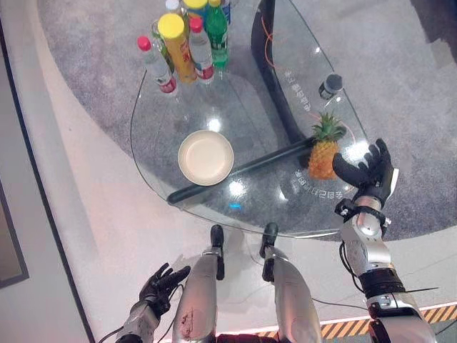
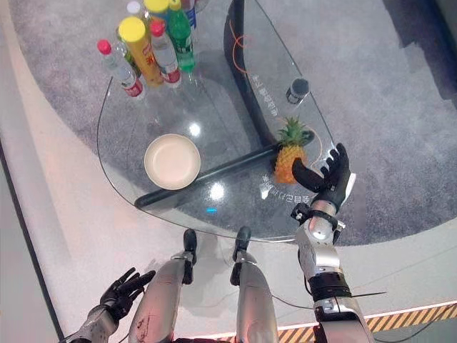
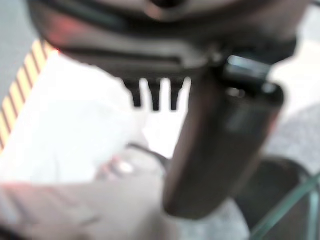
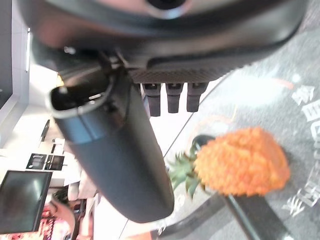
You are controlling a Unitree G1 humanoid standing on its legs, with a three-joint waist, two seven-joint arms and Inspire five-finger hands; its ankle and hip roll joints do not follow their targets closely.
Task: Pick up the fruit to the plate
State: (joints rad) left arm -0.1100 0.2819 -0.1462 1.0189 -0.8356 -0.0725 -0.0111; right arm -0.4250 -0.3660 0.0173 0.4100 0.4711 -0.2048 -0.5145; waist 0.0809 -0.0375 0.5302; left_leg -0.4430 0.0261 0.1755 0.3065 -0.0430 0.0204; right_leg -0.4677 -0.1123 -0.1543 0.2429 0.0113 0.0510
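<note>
A small orange pineapple [image 1: 323, 152] with a green crown lies on the glass table [image 1: 243, 107], towards its right edge. My right hand [image 1: 371, 171] hovers open just to the right of it, thumb reaching towards the fruit without touching; the right wrist view shows the pineapple [image 4: 240, 161] past the straight fingers [image 4: 170, 97]. A cream plate [image 1: 206, 157] lies empty at the table's front middle, well left of the pineapple. My left hand [image 1: 161, 284] hangs open low beside the table's near edge, holding nothing.
Several bottles [image 1: 187, 43] and a yellow canister [image 1: 176, 46] cluster at the table's far left. A small dark jar [image 1: 330, 86] stands at the far right. A black bar [image 1: 243, 170] runs under the glass between plate and pineapple.
</note>
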